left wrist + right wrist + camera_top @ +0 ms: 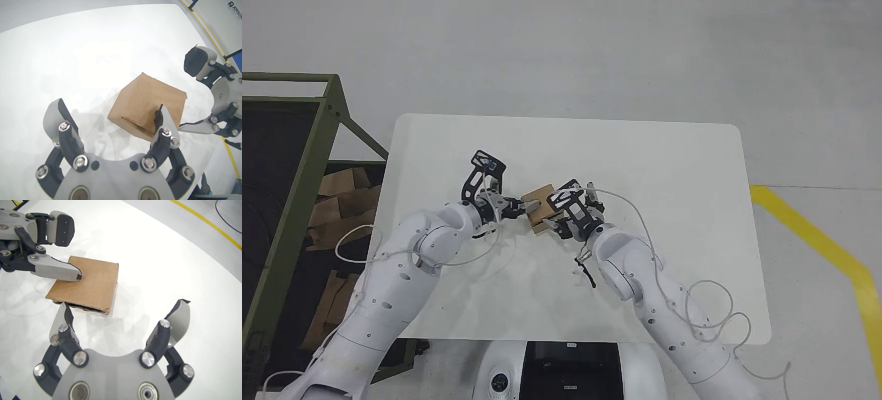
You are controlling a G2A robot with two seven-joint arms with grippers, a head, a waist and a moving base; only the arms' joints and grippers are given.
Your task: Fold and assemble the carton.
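A small brown carton [540, 206] stands opened up near the middle of the white table [692, 160]. My left gripper [111, 111] is open, and one of its fingertips [159, 115] presses down on the carton [149, 100]. From the right wrist view the left gripper [72, 256] has its lower finger on the carton [94, 283] and its other finger raised. My right gripper [122, 308] is open on the opposite side. One of its fingertips [65, 309] touches the carton's slightly gaping near edge. In the top view the left gripper [504, 190] and right gripper [570, 202] flank the carton.
A green-framed cart [302, 140] stands off the table's left side, with flat cardboard pieces [337, 200] beside it. A yellow floor line [812, 235] runs to the right. Thin cables [642, 215] trail along the right arm. Bare table surface surrounds the carton.
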